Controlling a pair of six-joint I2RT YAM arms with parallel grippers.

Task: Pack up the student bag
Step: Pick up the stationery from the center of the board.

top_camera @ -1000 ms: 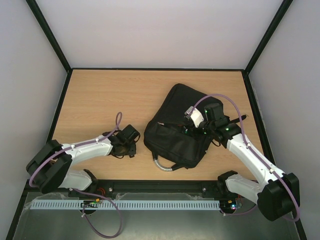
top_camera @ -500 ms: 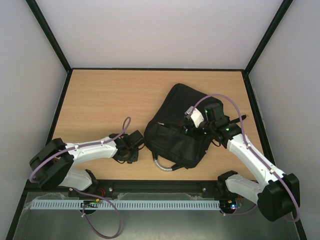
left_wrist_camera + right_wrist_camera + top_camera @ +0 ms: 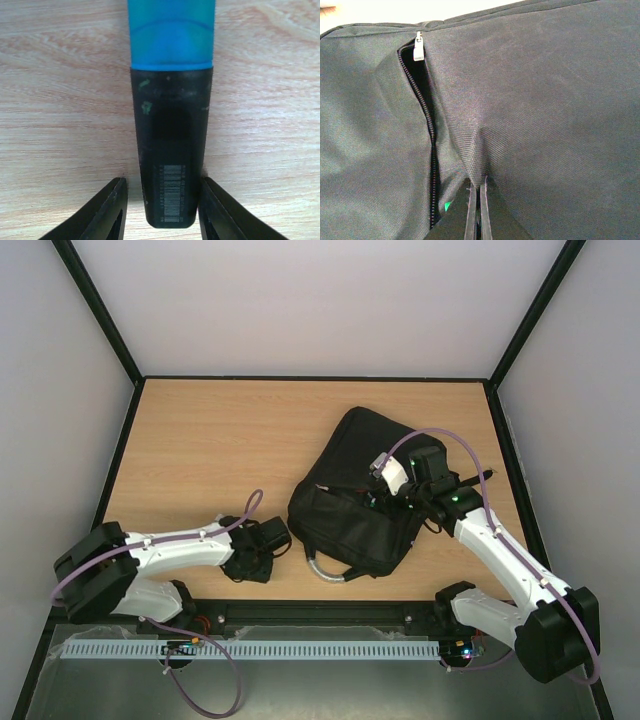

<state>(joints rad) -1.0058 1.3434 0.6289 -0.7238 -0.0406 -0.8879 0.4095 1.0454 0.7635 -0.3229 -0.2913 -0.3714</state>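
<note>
The student bag (image 3: 352, 465), large, black and soft, lies right of the table's centre, its grey curved handle (image 3: 325, 571) toward the near edge. My right gripper (image 3: 388, 496) is shut on a pinched fold of the bag's fabric (image 3: 485, 145), beside a partly open zip (image 3: 426, 105) with a silver pull (image 3: 419, 50). My left gripper (image 3: 162, 210) is down at the table near the front edge, left of the bag. Its jaws straddle a black marker with a blue cap (image 3: 171, 150). The right finger touches the marker; a small gap shows at the left finger.
The wooden table (image 3: 220, 440) has a black frame and white walls on three sides. The near edge rail (image 3: 300, 605) runs just in front of the left gripper (image 3: 258, 554). The right arm's purple cable (image 3: 455, 445) loops over the bag's right side.
My left arm has swung right and toward the near edge, ending closer to the bag's handle. The right arm and the bag have not moved.
</note>
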